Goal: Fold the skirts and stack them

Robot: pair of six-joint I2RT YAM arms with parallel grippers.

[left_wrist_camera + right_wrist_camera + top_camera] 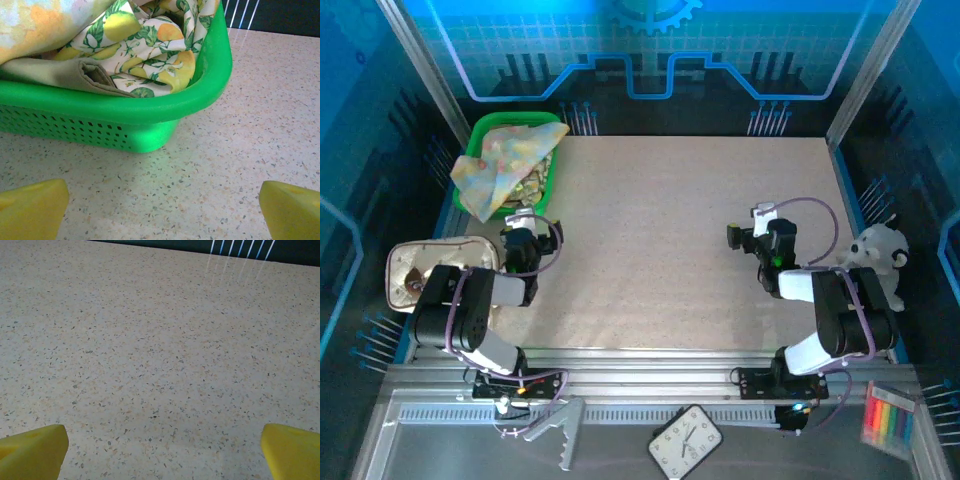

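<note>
Yellow fingertips [30, 210] of the left gripper [162, 212] stand wide apart with nothing between them, low over the speckled table [240, 150]. Just ahead of it, reaching off to its left, sits a green basket [150, 107]. Inside, a lemon-print skirt [150, 45] lies crumpled beside an olive-tan skirt [75, 75]. The right gripper [162, 452] is equally spread and empty, with speckled table ahead.

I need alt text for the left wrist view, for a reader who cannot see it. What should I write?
A green basket holding crumpled lemon-print cloth and an olive-tan cloth stands on a speckled table. The left gripper shows its two yellow fingers at the bottom corners, wide apart and short of the basket.
</note>
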